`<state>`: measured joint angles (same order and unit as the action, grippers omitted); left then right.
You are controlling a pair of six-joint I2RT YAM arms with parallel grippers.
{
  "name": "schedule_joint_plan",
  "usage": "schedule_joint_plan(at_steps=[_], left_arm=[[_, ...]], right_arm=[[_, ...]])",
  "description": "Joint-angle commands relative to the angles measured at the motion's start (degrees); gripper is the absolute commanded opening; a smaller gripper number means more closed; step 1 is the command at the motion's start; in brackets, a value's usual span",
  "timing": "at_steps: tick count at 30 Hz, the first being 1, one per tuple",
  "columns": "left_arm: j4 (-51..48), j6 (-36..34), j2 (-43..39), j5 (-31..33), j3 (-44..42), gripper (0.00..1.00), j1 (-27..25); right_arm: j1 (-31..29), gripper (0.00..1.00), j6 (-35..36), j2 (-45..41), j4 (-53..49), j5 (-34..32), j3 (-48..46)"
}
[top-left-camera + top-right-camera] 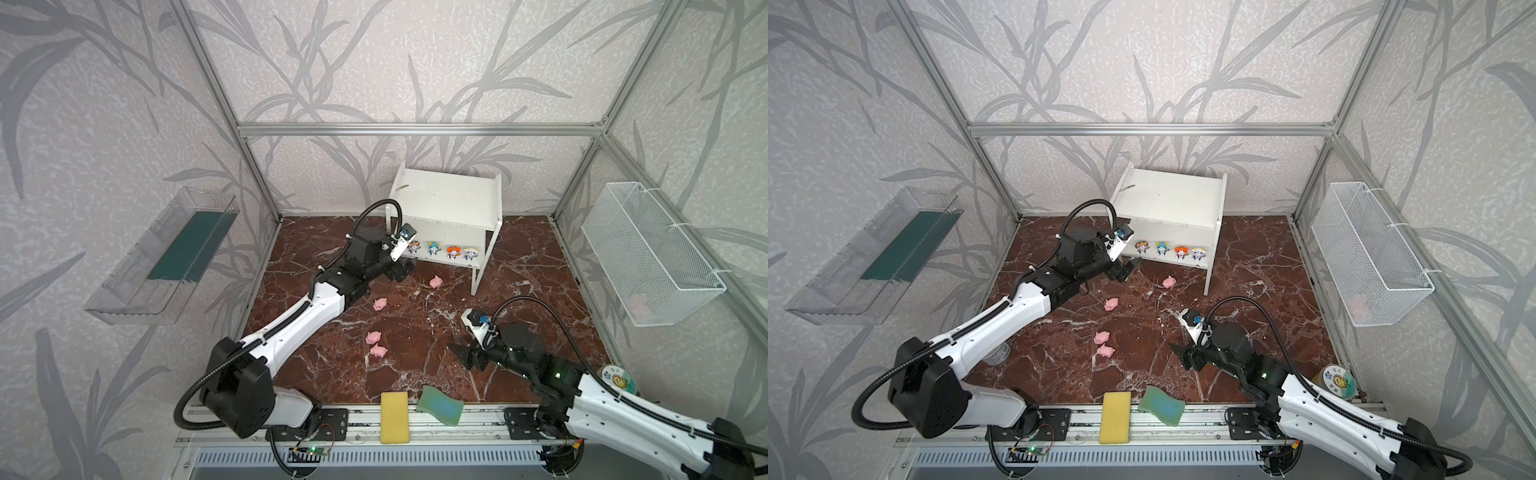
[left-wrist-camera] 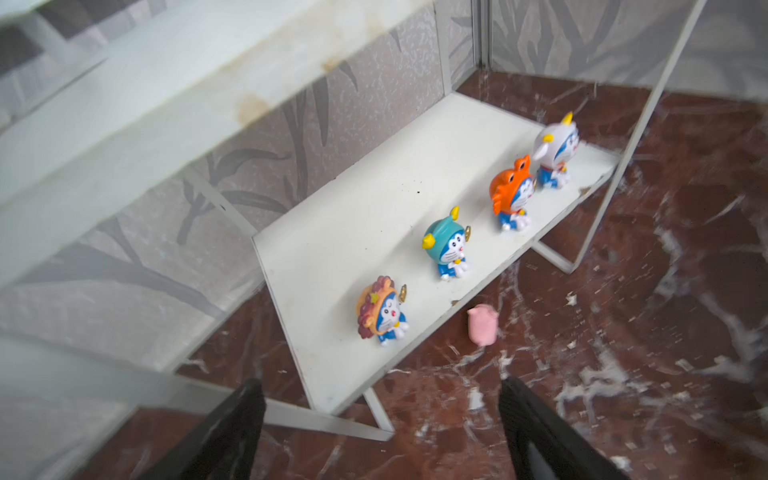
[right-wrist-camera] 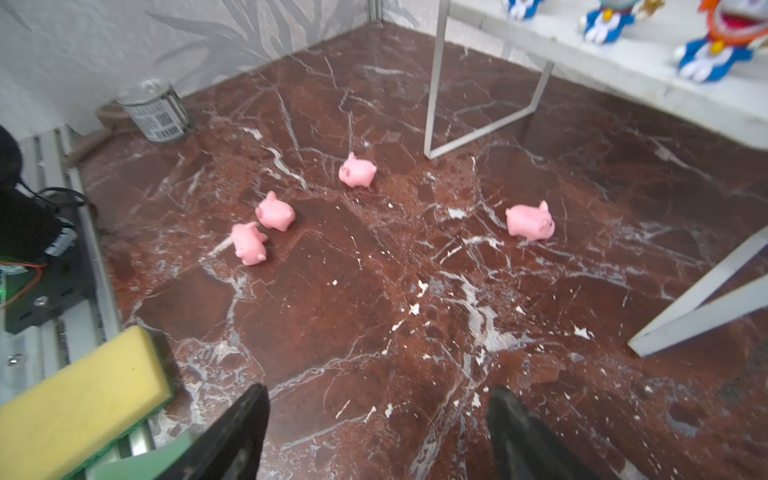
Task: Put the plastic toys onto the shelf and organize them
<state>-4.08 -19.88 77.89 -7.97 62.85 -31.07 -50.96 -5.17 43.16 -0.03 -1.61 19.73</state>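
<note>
With left gripper (image 2: 379,384) and right gripper (image 3: 378,390) both spread and empty, the 4 pink pigs (image 3: 530,222) look light, rounded and probably slippery: pinch across the flanks.

A robot lab cell, this was, dressed as a room: aluminium frame (image 1: 415,129) across the middle, leaf-print wallpaper panels (image 1: 104,124) at upper left, a marble-look counter (image 1: 415,374), and along the bottom a rail (image 1: 457,424) carrying two robot arms (image 1: 299,324), circuit board (image 1: 309,449) bare.

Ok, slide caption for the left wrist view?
Open left gripper before the shelf: four cartoon figurines line its lower board, one pink pig on the tabletop.
</note>
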Motion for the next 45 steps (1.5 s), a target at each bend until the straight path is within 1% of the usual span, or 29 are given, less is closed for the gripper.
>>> schedule_joint_plan(at_steps=[1,3,6,9,12,14,15,17,20,22,24,25,28,31,34,36,42,45], left_arm=[[-3.5,7.2,-5.2,2.7,-2.9,0.99,-0.9],[-4.7,10.1,-8.4,4.7,-5.4,0.99,-1.7],[-5.4,15.1,-13.9,6.9,-10.1,0.99,-2.3],[-6.0,18.6,-19.4,6.5,-14.9,0.99,-2.5],[-7.4,21.2,-24.5,7.3,-18.4,0.99,-2.7],[-8.9,22.3,-27.8,8.5,-20.1,0.99,-2.8],[-9.5,22.8,-29.2,9.2,-20.6,0.99,-2.8],[-11.1,23.7,-32.2,11.0,-21.4,0.99,-2.9],[-12.6,24.6,-35.8,12.2,-22.1,0.99,-3.0],[-13.3,24.9,-37.4,12.4,-22.4,0.99,-3.1],[-14.2,25.1,-38.6,12.4,-22.4,0.99,-3.0],[-14.6,25.2,-39.0,12.4,-22.3,0.99,-3.2],[-15.1,25.2,-40.2,12.5,-22.5,0.99,-3.4],[-15.3,25.2,-41.3,12.7,-22.8,0.99,-3.5],[-15.3,25.2,-42.0,12.8,-22.9,0.99,-3.5],[-15.0,25.3,-42.0,12.8,-23.1,0.99,-3.5],[-14.6,25.4,-41.8,12.3,-23.2,0.99,-3.6],[-14.5,25.3,-41.6,12.1,-23.2,0.99,-3.6]], right_arm=[[0.1,0.81,-2.9,6.2,2.5,-3.3,3.2],[0.2,0.78,-4.4,10.7,4.7,-4.3,4.1],[0.2,0.7,-7.4,17.9,8.4,-6.8,5.8],[0.2,0.61,-10.6,25.3,8.7,-8.9,9.4],[0.2,0.58,-14.7,32.8,14.1,-11.9,11.0],[0.1,0.56,-18.3,37.6,20.1,-15.0,10.6],[0.0,0.56,-19.0,39.6,23.2,-15.8,10.4],[-0.5,0.57,-21.2,44.7,30.8,-19.9,9.5],[-1.1,0.6,-21.5,53.9,49.9,-23.1,7.2],[-1.2,0.62,-19.2,61.3,59.4,-22.9,8.0],[-1.2,0.65,-20.3,66.1,63.5,-23.8,9.8],[-1.3,0.66,-20.7,67.8,63.1,-24.2,11.1],[-1.6,0.67,-23.3,69.5,55.5,-28.4,15.4],[-1.6,0.67,-24.5,70.1,49.8,-32.1,18.4],[-1.6,0.67,-26.8,70.0,40.0,-36.1,22.1],[-1.5,0.67,-28.6,70.6,36.3,-37.7,23.9],[-0.7,0.66,-30.5,73.1,33.4,-40.3,26.9],[-0.4,0.66,-30.2,74.5,35.5,-41.1,27.1]])
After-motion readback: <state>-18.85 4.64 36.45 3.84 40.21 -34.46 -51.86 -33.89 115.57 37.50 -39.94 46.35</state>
